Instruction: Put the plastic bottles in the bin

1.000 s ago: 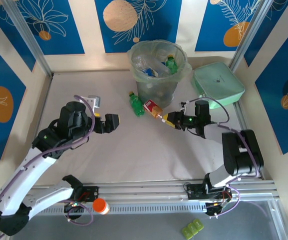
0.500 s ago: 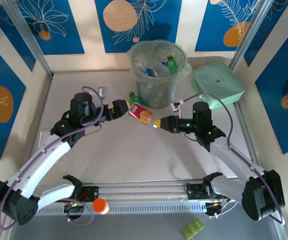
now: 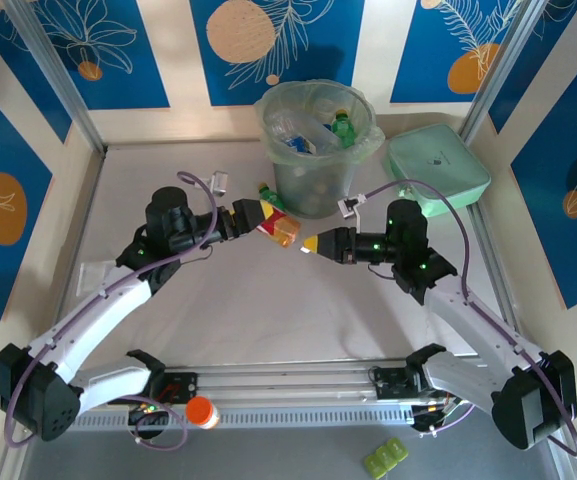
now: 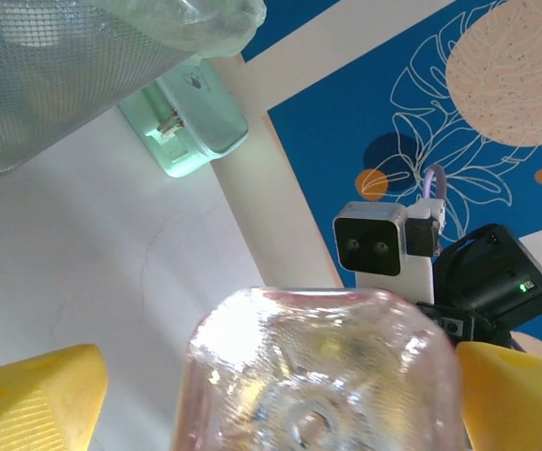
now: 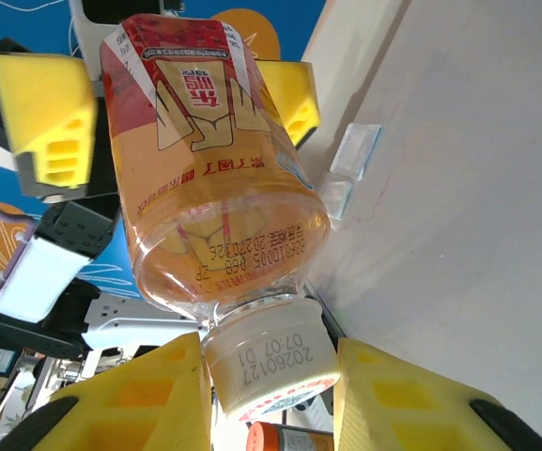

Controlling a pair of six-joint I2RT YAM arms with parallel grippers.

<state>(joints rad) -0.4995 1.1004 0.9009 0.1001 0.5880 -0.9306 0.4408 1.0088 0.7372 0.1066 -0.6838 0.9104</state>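
Hold right gripper [image 5: 271, 376] clenched on bottle [image 5: 216, 188] cap [image 5: 269, 362]; close left gripper [image 4: 275, 395], open astride bottle, squarely before releasing.

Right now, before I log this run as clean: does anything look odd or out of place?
Yes: the red-labelled bottle hangs sideways in mid-air, right gripper shut on its cap, left gripper open around its base. A green bottle lies by the bin.
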